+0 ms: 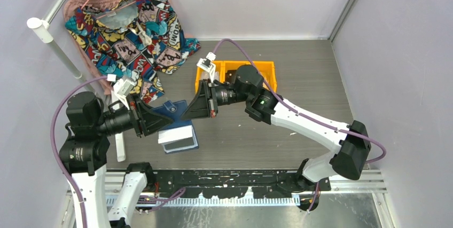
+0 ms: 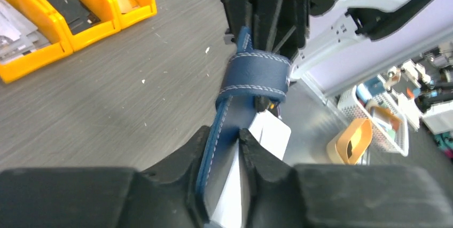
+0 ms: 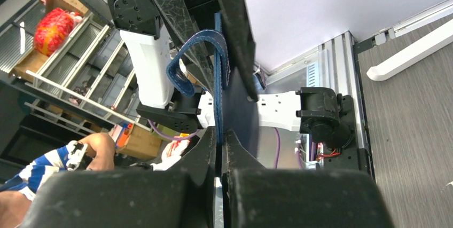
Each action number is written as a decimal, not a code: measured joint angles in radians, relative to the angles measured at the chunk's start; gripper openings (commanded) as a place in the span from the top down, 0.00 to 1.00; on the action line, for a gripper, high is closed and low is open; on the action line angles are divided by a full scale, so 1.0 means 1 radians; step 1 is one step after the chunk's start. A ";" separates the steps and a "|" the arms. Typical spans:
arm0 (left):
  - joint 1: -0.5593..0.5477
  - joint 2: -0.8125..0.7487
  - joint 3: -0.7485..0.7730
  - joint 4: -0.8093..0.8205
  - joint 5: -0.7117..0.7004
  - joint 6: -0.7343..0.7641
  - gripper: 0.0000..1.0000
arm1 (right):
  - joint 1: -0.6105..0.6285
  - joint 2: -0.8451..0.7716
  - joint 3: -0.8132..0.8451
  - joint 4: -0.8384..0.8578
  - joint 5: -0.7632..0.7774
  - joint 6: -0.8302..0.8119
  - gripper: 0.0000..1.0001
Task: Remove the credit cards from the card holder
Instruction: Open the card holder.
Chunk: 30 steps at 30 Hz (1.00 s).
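The navy-blue card holder [image 1: 166, 111] is held above the table between both grippers. My left gripper [image 1: 156, 117] is closing on its left edge; in the left wrist view my fingers [image 2: 184, 158] close around the stitched blue edge [image 2: 218, 132], with the snap tab [image 2: 255, 76] looped beyond. My right gripper [image 1: 188, 110] is shut on the opposite edge, seen as a thin blue edge [image 3: 218, 105] between my shut jaws. Pale credit cards [image 1: 176, 133] show on the holder's lower half, and one white card [image 2: 273, 132] shows beside the left fingers.
Yellow bins [image 1: 235, 70] with black items and grey papers stand at the back centre, also in the left wrist view [image 2: 64, 20]. A colourful garment [image 1: 133, 25] hangs at the back left. A white bar [image 1: 120, 148] lies by the left arm's base.
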 measured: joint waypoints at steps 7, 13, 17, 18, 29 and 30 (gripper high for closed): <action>-0.002 -0.010 -0.016 0.081 -0.011 -0.147 1.00 | -0.006 0.007 0.000 0.019 0.006 0.027 0.38; -0.003 -0.012 -0.023 0.130 -0.112 -0.298 1.00 | -0.005 -0.013 -0.073 0.125 0.027 0.075 0.25; -0.003 -0.004 -0.024 0.168 -0.159 -0.404 1.00 | -0.002 -0.052 -0.177 0.178 0.044 0.112 0.27; -0.003 -0.002 -0.024 0.178 -0.166 -0.431 1.00 | 0.000 -0.061 -0.197 0.184 0.051 0.116 0.29; -0.003 0.008 -0.027 0.239 -0.201 -0.608 1.00 | 0.012 -0.090 -0.253 0.214 0.142 0.121 0.54; -0.003 0.008 -0.027 0.242 -0.202 -0.621 1.00 | 0.013 -0.090 -0.254 0.214 0.153 0.117 0.56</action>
